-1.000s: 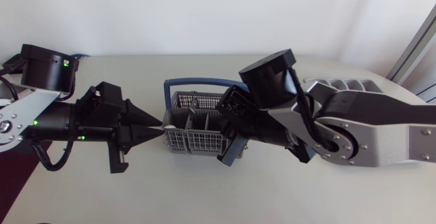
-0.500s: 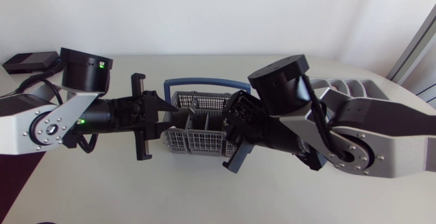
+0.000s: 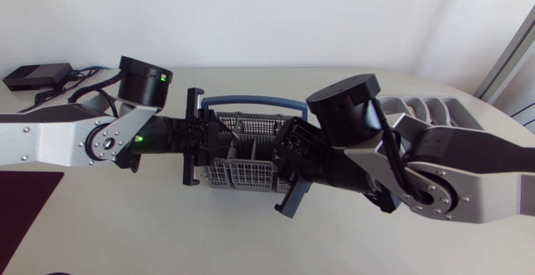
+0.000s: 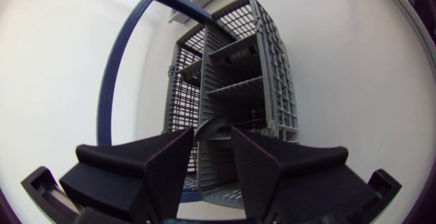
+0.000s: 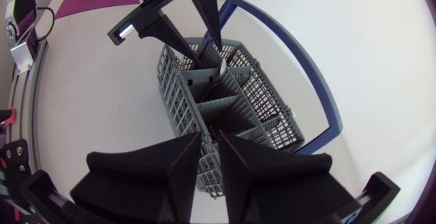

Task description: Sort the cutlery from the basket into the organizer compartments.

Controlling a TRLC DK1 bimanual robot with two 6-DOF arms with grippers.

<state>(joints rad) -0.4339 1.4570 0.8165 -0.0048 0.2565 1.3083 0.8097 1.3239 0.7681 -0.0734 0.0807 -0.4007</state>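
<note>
Closing from here is risky: your left gripper, narrowly open, has its tips in the basket's nearest compartment, with a spoon's rounded end just ahead between them, not pinched. Catch the divider wall instead and the basket may lift or skid on the counter toward your right gripper, nearly closed and empty, hovering over the far end.

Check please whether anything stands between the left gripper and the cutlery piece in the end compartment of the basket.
Nothing visible does. The left gripper is open at the near end of the basket. The cutlery piece shows right between its fingertips, with no divider or other thing in front of it.
</note>
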